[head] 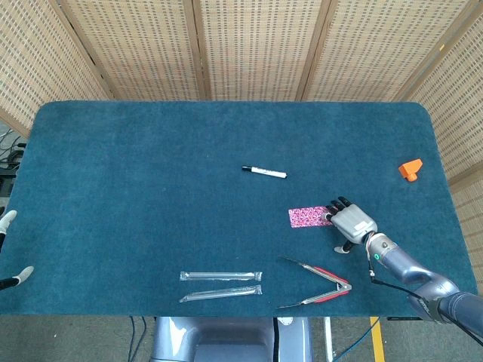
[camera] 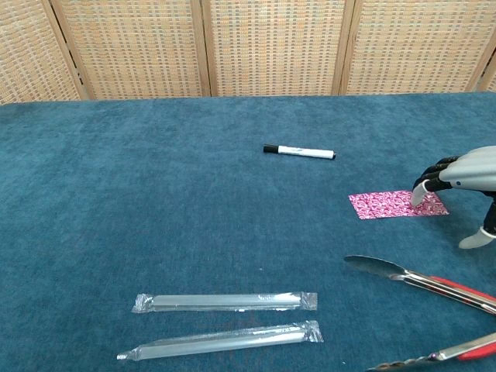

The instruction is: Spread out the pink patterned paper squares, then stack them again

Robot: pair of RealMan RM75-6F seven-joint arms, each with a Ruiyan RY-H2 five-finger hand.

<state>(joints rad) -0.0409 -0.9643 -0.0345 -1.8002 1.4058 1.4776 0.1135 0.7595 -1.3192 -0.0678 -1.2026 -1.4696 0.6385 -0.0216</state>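
Note:
The pink patterned paper squares (head: 307, 217) (camera: 391, 204) lie as a flat pink patch on the blue cloth, right of centre. My right hand (head: 351, 222) (camera: 465, 180) hovers over their right end, palm down, with its fingertips (camera: 419, 192) resting on or just above the paper edge; the thumb hangs apart to the near side. Nothing is lifted. Of my left hand (head: 9, 249) only pale fingertips show at the far left edge of the head view, too little to judge.
A white marker with a black cap (head: 264, 173) (camera: 299, 151) lies behind the paper. Red-handled metal tongs (head: 321, 288) (camera: 422, 279) sit near the front right. Two clear wrapped straws (head: 220, 285) (camera: 225, 301) lie at the front. An orange block (head: 410, 170) is far right.

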